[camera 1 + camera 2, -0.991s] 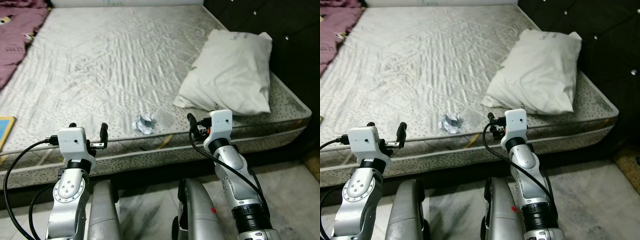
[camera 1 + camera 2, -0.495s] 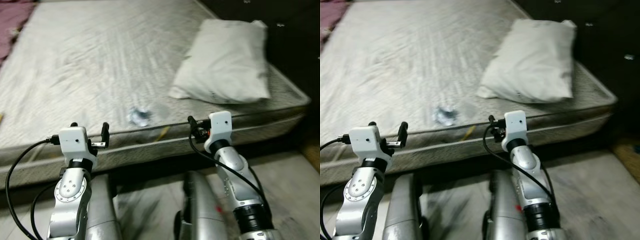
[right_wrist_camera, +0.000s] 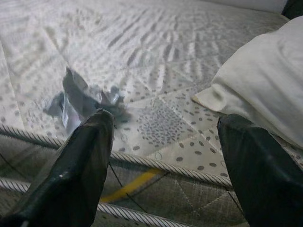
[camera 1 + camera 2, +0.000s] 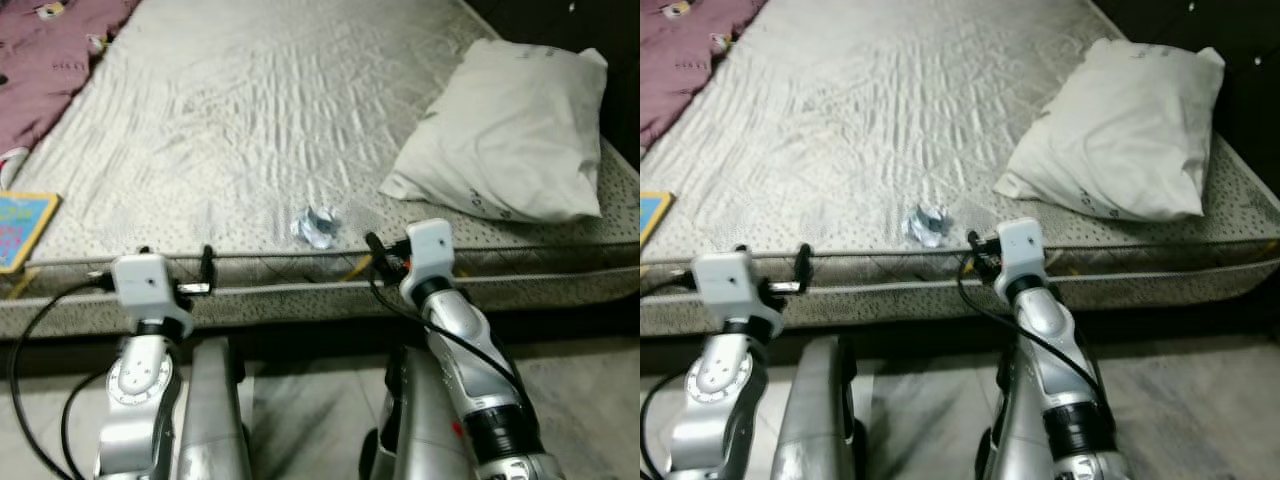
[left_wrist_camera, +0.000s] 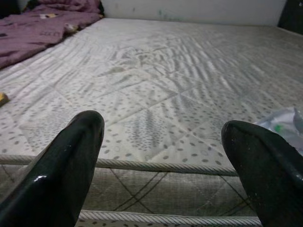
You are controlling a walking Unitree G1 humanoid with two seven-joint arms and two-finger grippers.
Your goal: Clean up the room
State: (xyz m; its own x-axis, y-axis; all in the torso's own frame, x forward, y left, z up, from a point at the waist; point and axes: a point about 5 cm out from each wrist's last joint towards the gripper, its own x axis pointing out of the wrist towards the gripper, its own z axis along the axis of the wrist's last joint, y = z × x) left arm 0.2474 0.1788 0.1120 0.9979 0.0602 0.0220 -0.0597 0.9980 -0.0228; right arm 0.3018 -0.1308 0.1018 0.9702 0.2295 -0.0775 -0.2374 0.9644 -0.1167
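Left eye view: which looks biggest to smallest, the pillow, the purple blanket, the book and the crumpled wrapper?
1. Pillow.
2. Purple blanket, though the picture's edge cuts it off, so its rank is unsure.
3. Book, also cut off.
4. Crumpled wrapper, clearly the smallest.

arms: silver, jointed | wrist blocks: white | cables: black loops | pincer fingers: glossy black

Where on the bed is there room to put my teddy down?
The big bare patch is the middle of the mattress, between the purple blanket and the white pillow. Near the front edge it is busier: a crumpled wrapper lies there, with a blue book at the corner by the blanket.
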